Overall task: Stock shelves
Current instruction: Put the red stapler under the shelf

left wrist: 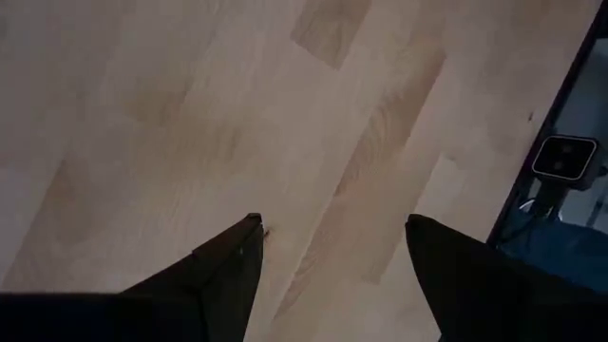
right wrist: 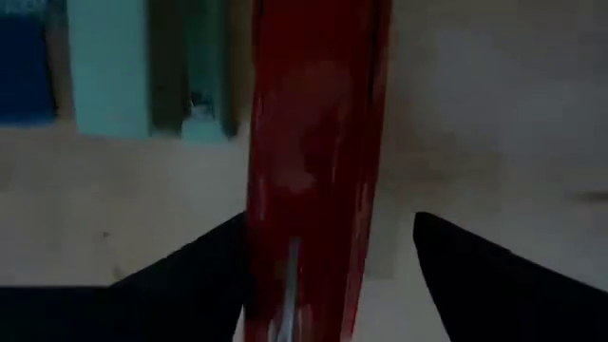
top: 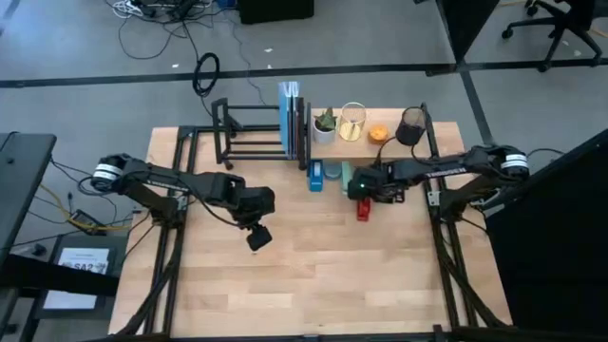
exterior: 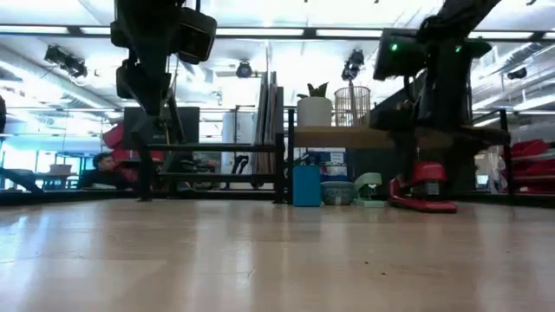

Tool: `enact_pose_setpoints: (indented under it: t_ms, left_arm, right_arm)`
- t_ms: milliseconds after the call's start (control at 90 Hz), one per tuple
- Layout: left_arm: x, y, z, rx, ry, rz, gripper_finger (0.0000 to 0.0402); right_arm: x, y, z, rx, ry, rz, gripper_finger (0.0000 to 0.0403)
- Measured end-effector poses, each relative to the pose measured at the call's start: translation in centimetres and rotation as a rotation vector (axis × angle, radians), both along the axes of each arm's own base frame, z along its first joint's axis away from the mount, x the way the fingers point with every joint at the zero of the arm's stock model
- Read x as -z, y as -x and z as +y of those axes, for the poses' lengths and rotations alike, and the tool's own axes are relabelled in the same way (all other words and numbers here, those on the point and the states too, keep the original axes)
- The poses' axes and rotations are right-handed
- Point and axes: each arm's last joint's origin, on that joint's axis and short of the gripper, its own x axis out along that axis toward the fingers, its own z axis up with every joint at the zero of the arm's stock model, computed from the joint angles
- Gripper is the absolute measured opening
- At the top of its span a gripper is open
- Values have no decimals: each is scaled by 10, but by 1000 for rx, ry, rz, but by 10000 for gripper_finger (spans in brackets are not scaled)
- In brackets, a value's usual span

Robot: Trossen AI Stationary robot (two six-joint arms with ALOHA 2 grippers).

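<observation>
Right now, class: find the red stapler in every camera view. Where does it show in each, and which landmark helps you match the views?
High view: red stapler right of centre, under the right end effector.
Low view: right side, on the tabletop before the wooden shelf.
Left wrist view: not in it.
Right wrist view: centre, between the open fingers.
Shared landmark: blue box.

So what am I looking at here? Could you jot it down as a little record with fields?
Black rack: back of the table, books upright at its right end
Wooden shelf: holds a potted plant, wire basket, orange item and dark cup
Under shelf: blue box, teal items
Red stapler: on the table before the shelf
Right end effector: open, straddling the stapler
Left end effector: open, above bare table
</observation>
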Motion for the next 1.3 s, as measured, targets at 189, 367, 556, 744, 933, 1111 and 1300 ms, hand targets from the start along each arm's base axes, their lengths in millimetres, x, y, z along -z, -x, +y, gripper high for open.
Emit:
enact_pose_setpoints:
  t_ms: [189, 367, 556, 744, 933, 1111, 1300]
  left_arm:
    - [0, 0, 0, 0, 0, -1, 238]
    - [0, 0, 0, -2, -5, -4, 238]
    - [0, -1, 0, -4, -8, -9, 238]
    - [0, -1, 0, -4, -10, -9, 238]
    - [0, -1, 0, -3, -10, -8, 238]
    - [0, -1, 0, -1, -11, -8, 238]
    - [0, -1, 0, 0, -12, -9, 238]
  right_arm:
    - [-25, 0, 32, -137, -4, -26, 239]
    - [-23, -9, 73, -215, -75, -89, 209]
    - [0, -16, 90, -155, -34, -5, 116]
    - [28, -28, 83, -150, -3, 80, 9]
    - [39, -32, 69, -159, 18, 137, 7]
    - [37, -26, 50, -215, 42, 224, 2]
    - [37, -29, 30, -296, 68, 228, 0]
